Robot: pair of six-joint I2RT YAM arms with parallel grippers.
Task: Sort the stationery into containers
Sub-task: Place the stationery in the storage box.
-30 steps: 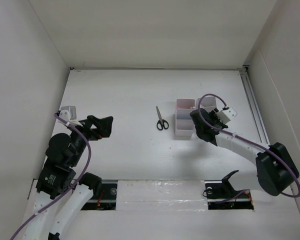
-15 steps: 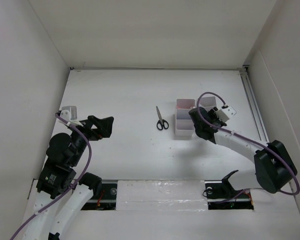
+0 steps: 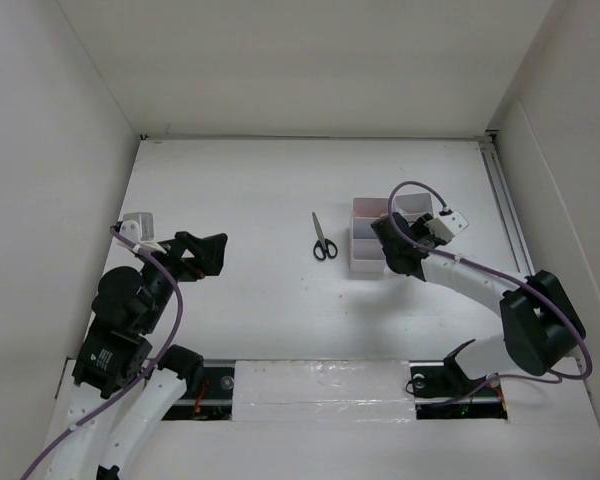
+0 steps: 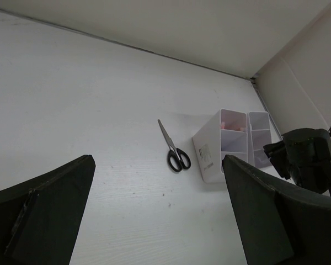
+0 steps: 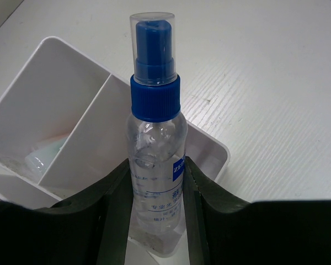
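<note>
My right gripper (image 5: 156, 185) is shut on the small clear bottle with a blue cap (image 5: 154, 138). It holds the bottle upright, with the base down in the end compartment of a white box (image 5: 60, 105). In the top view this gripper (image 3: 390, 245) is at the near end of the two white boxes (image 3: 368, 238) (image 3: 416, 204), which stand side by side. Black-handled scissors (image 3: 323, 238) lie flat left of the boxes, and they also show in the left wrist view (image 4: 174, 150). My left gripper (image 3: 206, 252) is open and empty, far left of the scissors. No markers are in view.
Something pink shows in the far compartment of the left box (image 4: 231, 118). A pale object (image 5: 41, 157) lies in the compartment beside the bottle. White walls close in the table on the left, back and right. A rail (image 3: 508, 215) runs along the right edge.
My right gripper has moved a little left and away over the boxes' near end, with the bottle in it. The left arm and the scissors have not moved.
</note>
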